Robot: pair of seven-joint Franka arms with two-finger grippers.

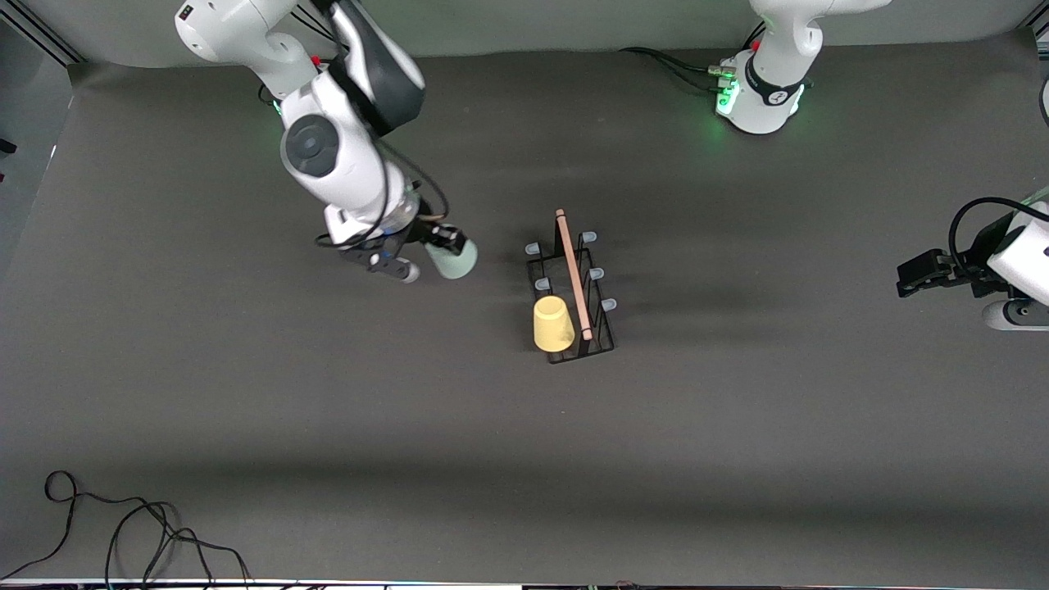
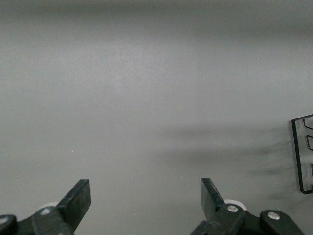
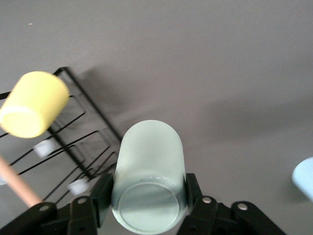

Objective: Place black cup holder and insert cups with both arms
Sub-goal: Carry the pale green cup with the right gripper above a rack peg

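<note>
The black cup holder (image 1: 602, 328) stands mid-table, its wooden rod handle (image 1: 573, 274) on top. A yellow cup (image 1: 553, 324) sits upside down on the prong at the holder's end nearest the front camera, on the right arm's side. My right gripper (image 1: 443, 248) is shut on a pale grey-green cup (image 1: 455, 260) above the table beside the holder, toward the right arm's end. Its fingers clamp that cup (image 3: 149, 161) near one round end. A light blue cup (image 3: 304, 178) shows at the edge of the right wrist view. My left gripper (image 1: 908, 277) waits open at the left arm's end, empty (image 2: 145, 198).
Loose black cables (image 1: 123, 533) lie at the table's front corner toward the right arm's end. The left arm's green-lit base (image 1: 762, 98) stands at the back edge. A corner of the holder (image 2: 303, 156) shows in the left wrist view.
</note>
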